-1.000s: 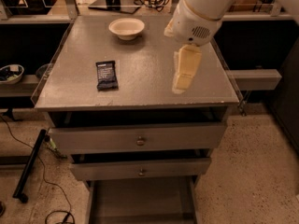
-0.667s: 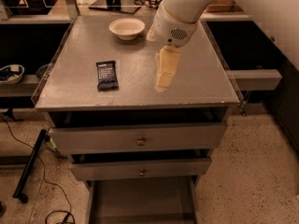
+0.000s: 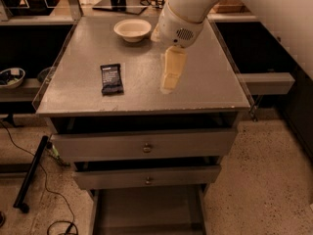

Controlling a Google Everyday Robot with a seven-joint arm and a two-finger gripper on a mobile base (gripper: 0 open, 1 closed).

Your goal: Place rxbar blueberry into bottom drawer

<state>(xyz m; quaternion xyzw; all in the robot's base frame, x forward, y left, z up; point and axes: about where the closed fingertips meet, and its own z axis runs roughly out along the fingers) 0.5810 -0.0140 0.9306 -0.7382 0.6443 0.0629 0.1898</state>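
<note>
On the left half of the surface [image 3: 210, 89], nearer the near edge than the far one, lies the rxbar blueberry [image 3: 111, 78]: flat, dark wrapper, long axis running near-to-far, nothing touching it. Far of it, close to the far edge, sits a white bowl [image 3: 132, 29], well apart from the bar and not part of the job. The gripper [image 3: 171, 76] hangs from the pale wrist housing [image 3: 183, 18] over the middle of the surface. It points downward with its tip well above the surface and sits to the right of the bar, with bare surface between them. Whether it is open or closed cannot be told from this view; nothing is seen held in it. Below the surface, two grey drawer fronts stack up, the top drawer [image 3: 98, 146] and the middle drawer [image 3: 186, 176], each with a small knob at centre. The bottom drawer [image 3: 146, 212] stands pulled out toward the near side, its flat grey floor exposed and nothing visible in it, presumably so a drop from above is unobstructed. Judgement: the approach phase is in hand and the bar is not yet picked up. The next move calls for a shift left over the bar, then a descent across its narrow width, since the flat wrapper gives little height to grip. Risk: the thin bar may slide on the smooth metal instead of seating. Loose cables [image 3: 44, 190] lie on the floor at near left, clear of the drawer.
</note>
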